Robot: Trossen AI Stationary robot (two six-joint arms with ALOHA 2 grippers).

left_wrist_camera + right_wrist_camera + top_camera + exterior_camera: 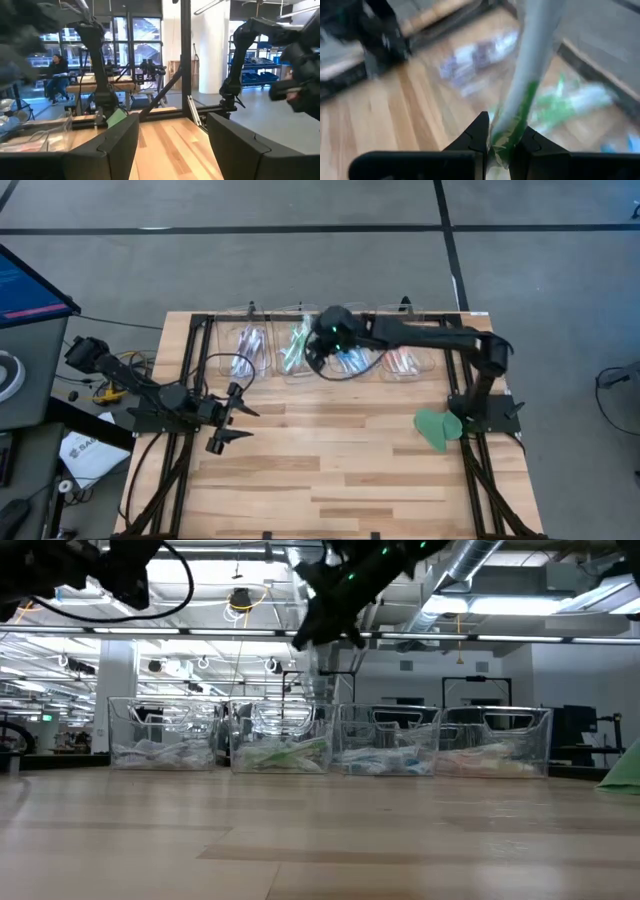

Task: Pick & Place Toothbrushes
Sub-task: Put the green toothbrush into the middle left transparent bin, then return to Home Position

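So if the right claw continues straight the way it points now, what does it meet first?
Probably the green toothbrushes in the bin below. The right claw, shut on a green toothbrush, points down toward them; depth is unclear.

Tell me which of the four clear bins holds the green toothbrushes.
The second bin from the left in the high view: its toothbrushes are green, while its neighbours hold purple, blue and orange ones.

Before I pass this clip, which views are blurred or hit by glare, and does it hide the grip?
Right wrist view: motion-smeared, yet the right gripper visibly pinches a green-accented toothbrush. Low view: bright ceiling lights backlight it, leaving the arms as silhouettes and the clear bins washed out. Left wrist view: blurred at the edges; its fingers stand apart. High view: sharp, evenly lit.
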